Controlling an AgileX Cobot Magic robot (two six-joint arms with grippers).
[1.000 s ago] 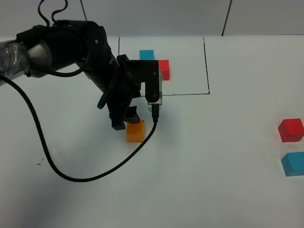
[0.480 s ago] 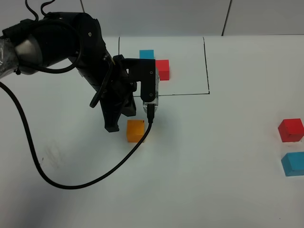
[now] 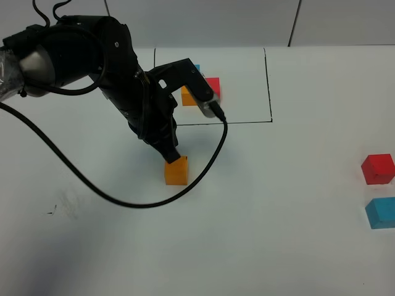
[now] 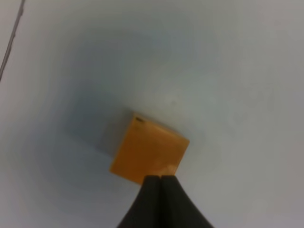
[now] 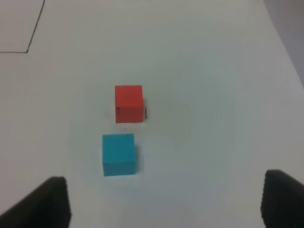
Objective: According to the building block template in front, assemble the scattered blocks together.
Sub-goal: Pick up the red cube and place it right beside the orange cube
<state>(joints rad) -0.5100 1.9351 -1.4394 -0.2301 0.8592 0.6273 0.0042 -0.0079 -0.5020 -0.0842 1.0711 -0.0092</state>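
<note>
The loose orange block [image 3: 176, 171] lies on the white table below the template. My left gripper [image 3: 169, 154] is shut, its two fingertips pressed together above the block; in the left wrist view the joined fingertips [image 4: 159, 183] overlap one edge of the orange block [image 4: 149, 154], with nothing between them. The template [image 3: 213, 88] shows its red, orange and a sliver of sky-blue cube inside the black outline [image 3: 269, 86], partly behind my arm. The loose red block [image 3: 378, 168] and sky-blue block [image 3: 381, 213] sit far right. My right gripper [image 5: 166, 194] hangs open above the red block [image 5: 128, 103] and sky-blue block [image 5: 118, 153].
A black cable [image 3: 123, 200] loops from my left arm across the table left of and below the orange block. White table [image 3: 278, 185] lies between the orange block and the two blocks at the right edge. A wall rises behind the template.
My left gripper has shut and its wrist has turned, leaving the joined tips above the orange block. The template's orange cube has come into view. The right side has not changed.
</note>
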